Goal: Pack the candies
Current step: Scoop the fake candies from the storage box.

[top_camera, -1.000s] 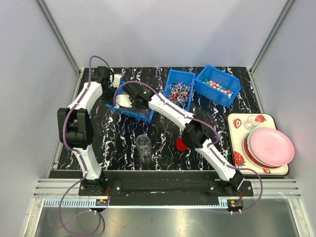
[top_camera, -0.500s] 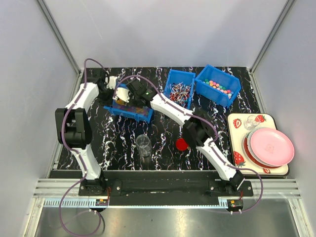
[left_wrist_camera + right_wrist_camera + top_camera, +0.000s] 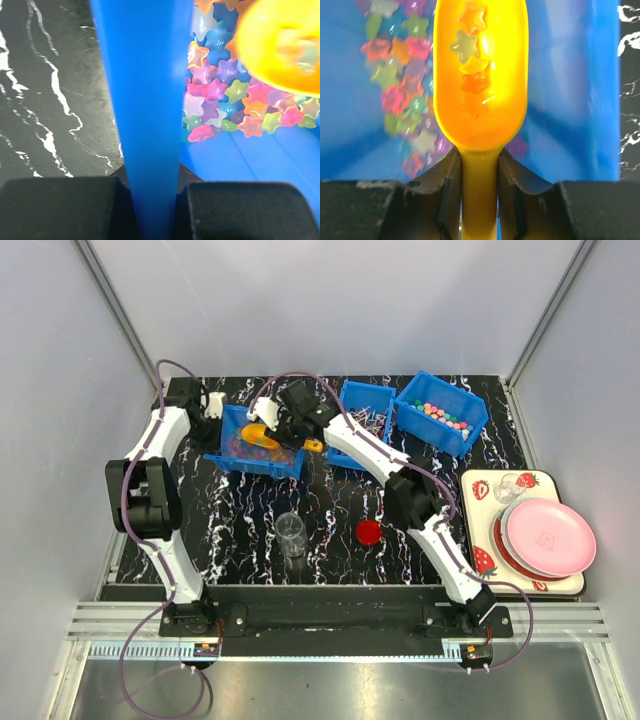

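Note:
My left gripper [image 3: 150,200] [image 3: 213,420] is shut on the left wall of the left blue bin [image 3: 145,100] [image 3: 228,455]. The bin holds a heap of small star-shaped candies [image 3: 220,100] [image 3: 400,95] in many colours. Over those candies, my right gripper [image 3: 479,170] [image 3: 285,430] is shut on the handle of the yellow scoop [image 3: 480,75] [image 3: 258,433] [image 3: 280,45]. Several star candies [image 3: 470,45] lie in the scoop's bowl. More candies fill the other two bins: red-and-white wrapped ones [image 3: 362,425] and pastel balls [image 3: 440,412].
A clear cup [image 3: 290,535] stands upright on the black marbled table [image 3: 330,570], nearer the arm bases. A flat red lid [image 3: 369,531] lies to its right. At the far right, a strawberry-print tray [image 3: 478,490] carries stacked pink plates [image 3: 548,537] and a small glass [image 3: 510,485].
The left bin has swung from a tilt to lie more level and shifted left with my left gripper. My right gripper has turned, bringing the loaded scoop into view.

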`<state>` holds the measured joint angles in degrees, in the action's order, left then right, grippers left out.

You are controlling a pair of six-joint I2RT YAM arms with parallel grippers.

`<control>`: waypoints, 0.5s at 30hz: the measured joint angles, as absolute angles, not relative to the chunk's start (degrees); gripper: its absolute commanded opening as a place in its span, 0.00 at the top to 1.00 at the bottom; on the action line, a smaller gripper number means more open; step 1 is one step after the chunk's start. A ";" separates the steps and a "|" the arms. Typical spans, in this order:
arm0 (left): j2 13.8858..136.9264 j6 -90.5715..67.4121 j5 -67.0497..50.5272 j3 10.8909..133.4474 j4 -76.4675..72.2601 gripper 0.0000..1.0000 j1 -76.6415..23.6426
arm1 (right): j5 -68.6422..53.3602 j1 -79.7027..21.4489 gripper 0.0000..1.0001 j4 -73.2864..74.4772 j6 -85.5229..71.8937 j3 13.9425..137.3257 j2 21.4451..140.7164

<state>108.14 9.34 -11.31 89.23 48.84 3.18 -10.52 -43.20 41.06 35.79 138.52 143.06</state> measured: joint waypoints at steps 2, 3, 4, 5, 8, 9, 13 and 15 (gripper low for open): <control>108.18 9.30 -10.61 89.25 48.51 1.00 3.40 | -12.19 -42.48 1.00 42.37 35.46 138.52 142.41; 108.18 9.30 -10.22 89.25 48.40 1.00 3.44 | -13.17 -42.19 1.00 42.98 35.42 138.52 142.04; 108.18 9.30 -9.87 89.25 48.31 1.00 3.44 | -13.91 -41.98 1.00 43.51 35.31 138.52 141.64; 108.18 9.28 -9.56 89.25 48.29 1.00 3.44 | -14.66 -41.82 1.00 43.88 35.22 138.52 141.32; 108.20 9.28 -8.54 89.25 48.27 1.00 3.44 | -16.99 -41.45 1.00 45.74 35.03 138.52 139.76; 108.25 9.28 -8.25 89.25 48.23 1.00 3.44 | -17.78 -41.34 1.00 46.19 35.00 138.52 139.24; 108.55 9.28 -7.35 89.25 47.88 1.00 3.42 | -20.49 -40.71 1.00 47.81 35.00 138.52 137.32; 108.75 9.28 -6.96 89.25 47.83 1.00 3.44 | -21.30 -40.32 1.00 48.82 35.03 138.52 136.27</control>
